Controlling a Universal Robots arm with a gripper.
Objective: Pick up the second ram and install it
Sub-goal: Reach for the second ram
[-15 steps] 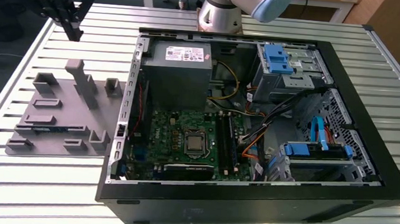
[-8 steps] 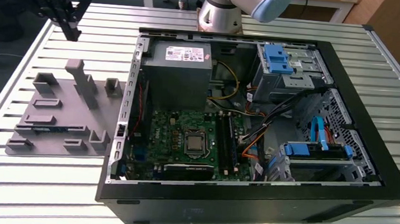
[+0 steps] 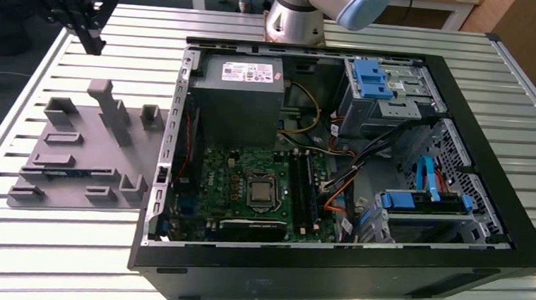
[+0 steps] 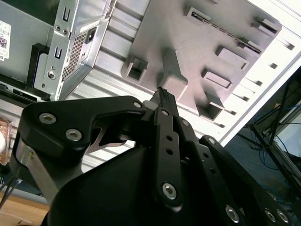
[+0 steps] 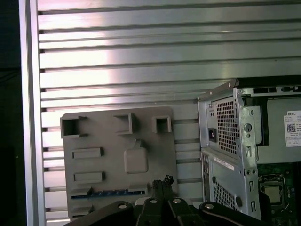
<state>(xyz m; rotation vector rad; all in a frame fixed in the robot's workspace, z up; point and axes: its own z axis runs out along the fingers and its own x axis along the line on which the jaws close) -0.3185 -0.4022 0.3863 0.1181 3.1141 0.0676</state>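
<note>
Exterior view: one arm, one gripper (image 3: 93, 44), one gray tray (image 3: 104, 192), one open PC case (image 3: 493, 173) and one ram (image 3: 68, 171). Inside the case are one green motherboard (image 3: 237, 183), one gray power supply (image 3: 238, 98) and two blue drive brackets (image 3: 377, 80). Everything stands on a table (image 3: 53, 255) of aluminium slats. Dark floor shows past it on the exterior view's left, and wooden furniture along the far edge. The gripper hangs at about 10 o'clock in this view, above the table, with its jaws drawn close together and nothing in them. The tray lies at 9 o'clock from the case, just beside it. The ram is a thin blue strip lying in a slot near the tray's outer edge, at 6 o'clock from the gripper and well apart from it.

Second wrist view: the black fingers (image 4: 165, 122) run close together to a narrow tip, with the tray (image 4: 211, 33) below them. Cables (image 4: 277, 136) lie on the dark floor beyond the table's edge.

First wrist view: the ram (image 5: 108, 192) lies in the tray's edge slot. The gripper's (image 5: 162, 181) tips, nearly touching each other, show just beside one end of it. The case (image 5: 225, 155) stands beside the tray.
</note>
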